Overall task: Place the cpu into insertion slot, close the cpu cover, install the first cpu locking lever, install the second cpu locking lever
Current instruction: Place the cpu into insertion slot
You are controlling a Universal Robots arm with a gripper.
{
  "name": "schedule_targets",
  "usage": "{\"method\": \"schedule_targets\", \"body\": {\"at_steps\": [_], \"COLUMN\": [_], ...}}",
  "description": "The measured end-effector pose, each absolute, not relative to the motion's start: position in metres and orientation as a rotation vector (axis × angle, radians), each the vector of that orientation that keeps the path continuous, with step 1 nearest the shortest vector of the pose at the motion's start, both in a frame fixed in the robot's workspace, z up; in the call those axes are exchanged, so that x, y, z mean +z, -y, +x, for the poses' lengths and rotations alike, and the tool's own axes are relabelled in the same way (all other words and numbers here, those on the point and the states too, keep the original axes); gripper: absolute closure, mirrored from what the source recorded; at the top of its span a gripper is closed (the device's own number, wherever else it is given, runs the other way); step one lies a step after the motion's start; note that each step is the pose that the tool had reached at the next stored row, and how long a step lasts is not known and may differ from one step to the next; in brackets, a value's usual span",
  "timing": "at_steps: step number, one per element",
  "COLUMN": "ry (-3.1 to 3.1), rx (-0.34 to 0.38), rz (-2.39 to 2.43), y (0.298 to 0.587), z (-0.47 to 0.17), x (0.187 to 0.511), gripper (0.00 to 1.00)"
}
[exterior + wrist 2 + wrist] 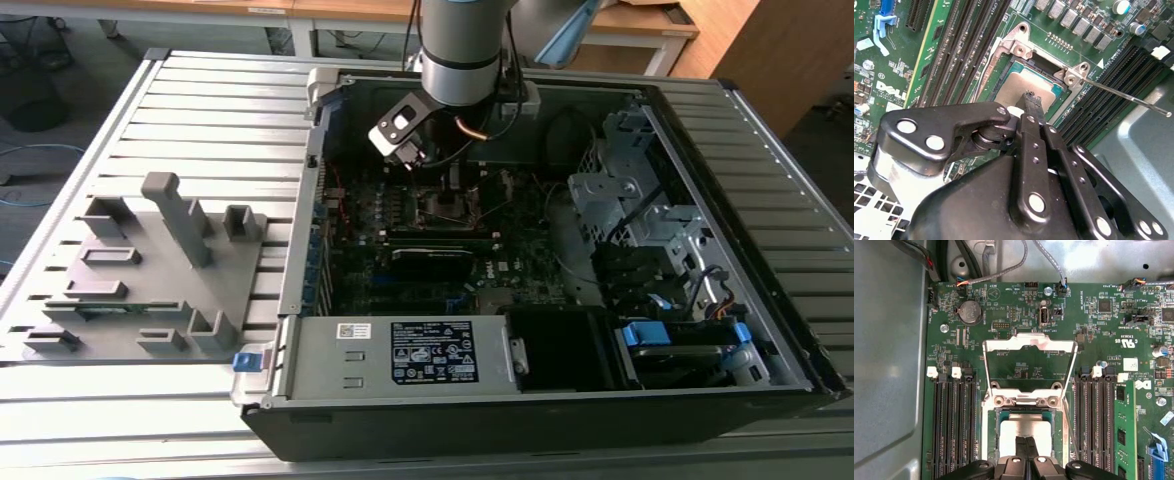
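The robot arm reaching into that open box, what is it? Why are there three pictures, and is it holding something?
That is a robot arm with a gripper at its end, like a two-fingered pincher. The box is an open computer case lying on a ribbed metal table. A grey tray lies at the exterior view's left.

The exterior view comes from a camera off the arm. Both wrist views come from cameras riding on the arm, looking closely at the green circuit board.

There the cpu, a flat silver chip, sits in its insertion slot. The cpu cover, a thin metal frame, is flipped open.

The gripper is shut and holds nothing. Its tips are right at the chip's top.
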State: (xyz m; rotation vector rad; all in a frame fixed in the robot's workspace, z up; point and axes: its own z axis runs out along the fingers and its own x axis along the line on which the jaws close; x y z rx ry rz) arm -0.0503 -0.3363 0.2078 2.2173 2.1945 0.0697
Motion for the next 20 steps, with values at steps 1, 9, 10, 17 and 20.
{"method": "schedule_targets", "body": {"at_steps": [1,9,10,17,20], "ry": [-2.195,-2.226,-2.23,-2.233,-2.236], "rx": [0.07,0.068,0.068,0.067,0.066], "rz": [2.217,2.188,2.184,2.183,2.18], "y": [0.3363,0.3363,0.3363,0.3363,0.3363], "z": [-0.0502,-0.0502,-0.0502,-0.0502,-0.0502], "x": [0.2077,0.2071,0.2071,0.2071,0.2071], "gripper": [0.89,0.89,0.89,0.89,0.89]}}
